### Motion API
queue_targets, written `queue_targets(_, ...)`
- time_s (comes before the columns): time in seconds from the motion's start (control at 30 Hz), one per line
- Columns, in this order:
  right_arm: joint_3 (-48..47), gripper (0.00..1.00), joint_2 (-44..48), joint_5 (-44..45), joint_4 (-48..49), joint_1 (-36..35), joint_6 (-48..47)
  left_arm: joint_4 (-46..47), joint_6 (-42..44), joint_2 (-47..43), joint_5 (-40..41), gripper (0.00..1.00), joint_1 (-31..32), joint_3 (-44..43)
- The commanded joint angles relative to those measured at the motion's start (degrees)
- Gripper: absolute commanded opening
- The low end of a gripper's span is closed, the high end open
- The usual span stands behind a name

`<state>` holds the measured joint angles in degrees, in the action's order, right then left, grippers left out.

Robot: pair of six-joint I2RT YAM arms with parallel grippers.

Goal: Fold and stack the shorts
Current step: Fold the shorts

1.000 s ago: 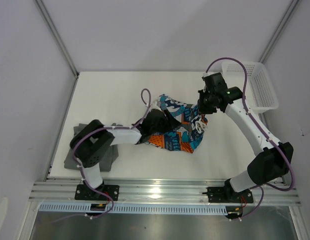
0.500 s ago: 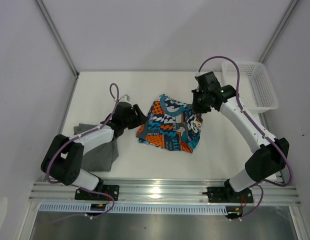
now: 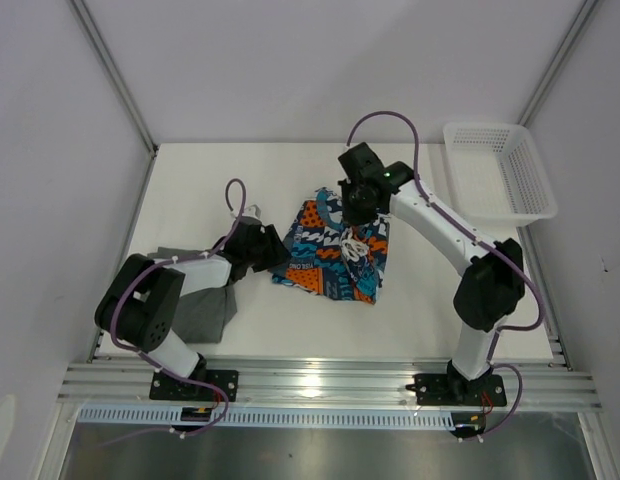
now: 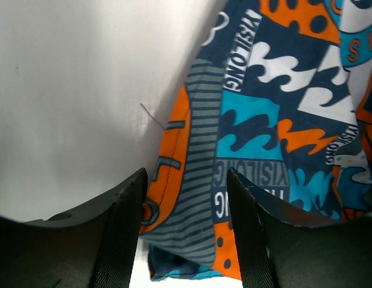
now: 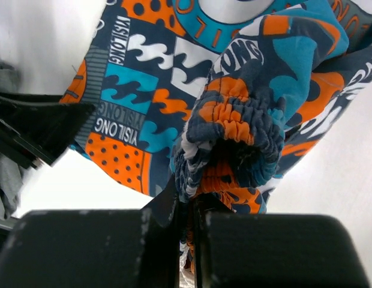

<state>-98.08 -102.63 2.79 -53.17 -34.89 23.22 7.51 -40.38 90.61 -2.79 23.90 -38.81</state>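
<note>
Right wrist shows right end effector (image 5: pixel 189 219) pinched tight on patterned shorts (image 5: pixel 162 90).

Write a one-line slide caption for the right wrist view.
Right gripper shut on the bunched elastic waistband of the patterned shorts, the rest spread on the white table.

Patterned blue, teal, orange, white and black cloth shorts (image 3: pixel 335 255) are showing matt, their elastic waistband (image 5: pixel 240 126) puckering in ribs. Plain dark grey cloth shorts (image 3: pixel 200 310), lower left, are looking matt. Smooth white tabletop (image 3: pixel 240 180) is carrying a faint sheen. White plastic mesh basket (image 3: pixel 490 185), upper right, is looking semi-gloss.
</note>
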Motion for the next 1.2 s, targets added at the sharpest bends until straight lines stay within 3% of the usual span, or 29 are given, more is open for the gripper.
queue_targets(0.0,-5.36,0.0,-4.23,2.22,1.75,-2.36,2.79,0.22,1.27,1.33,-2.13,0.59,-0.08,4.26)
queue_targets(0.43,-12.21,0.0,-16.55,4.24,8.25,-5.71,10.79,-1.0,1.88,-4.91,0.24,0.56,1.76,10.15)
queue_targets(0.6,-16.52,0.0,-20.5,3.72,6.68,-7.03,10.44,-1.79,2.06,-5.0,1.03,0.55,2.46,10.77)
queue_targets(1.17,-15.91,0.0,-9.96,7.59,0.7,-7.82,3.76,-5.75,4.08,-5.0,2.52,0.53,2.91,8.75)
